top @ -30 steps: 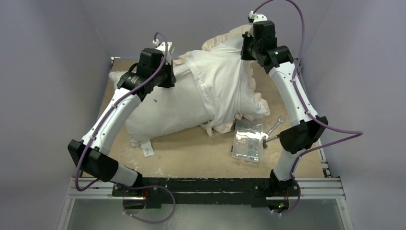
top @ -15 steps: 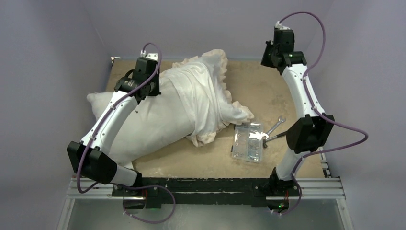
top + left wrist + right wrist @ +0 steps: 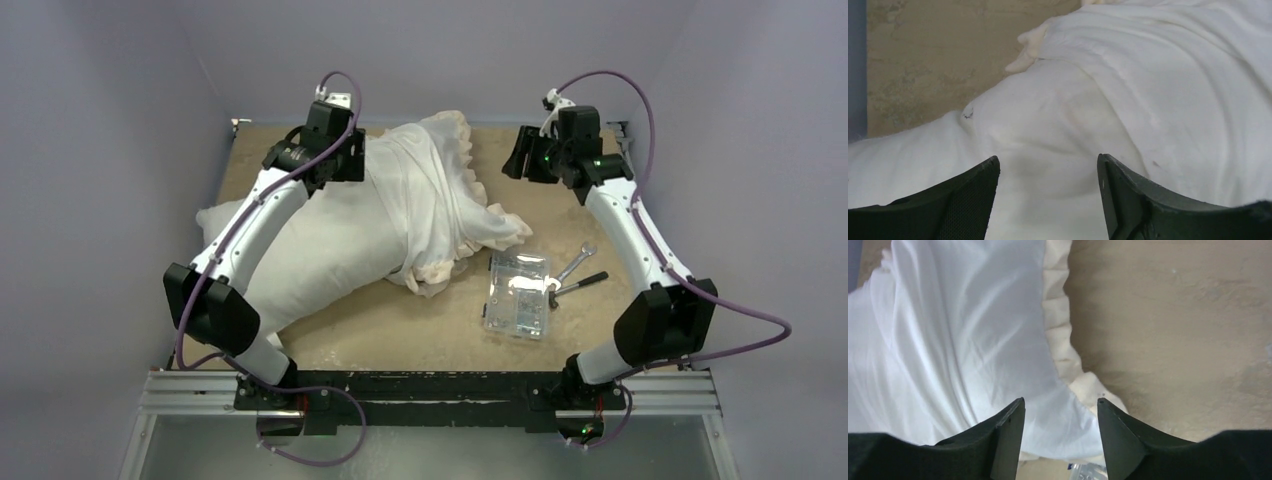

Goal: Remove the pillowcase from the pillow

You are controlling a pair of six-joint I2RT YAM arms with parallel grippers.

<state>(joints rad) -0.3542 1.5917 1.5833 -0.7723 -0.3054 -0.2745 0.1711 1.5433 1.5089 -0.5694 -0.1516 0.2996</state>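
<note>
Top external view: the pillow (image 3: pixel 300 255) is seen lying slantwise across the bench (image 3: pixel 400 335), bare along most of its length. The pillowcase (image 3: pixel 435 200) is bunched over its far end only, white inside showing and cream frill trailing toward a clear plastic box (image 3: pixel 518 292) and a wrench (image 3: pixel 576 262).

The left fingers (image 3: pixel 983 185) are spread above the bare pillow just beside the edge of the cover, and nothing is held between them. The right fingers (image 3: pixel 1010 425) are likewise spread, with nothing pinched, and are poised over the frilled border where it meets the bare bench.

The task is judged to be well along but unfinished: one end remains covered, and a fresh grip is being set up. For the next move, the pillow would need to be pinned or gripped on the left. The frill or loose white cloth would need to be pinched on the right and drawn away off the far end.
</note>
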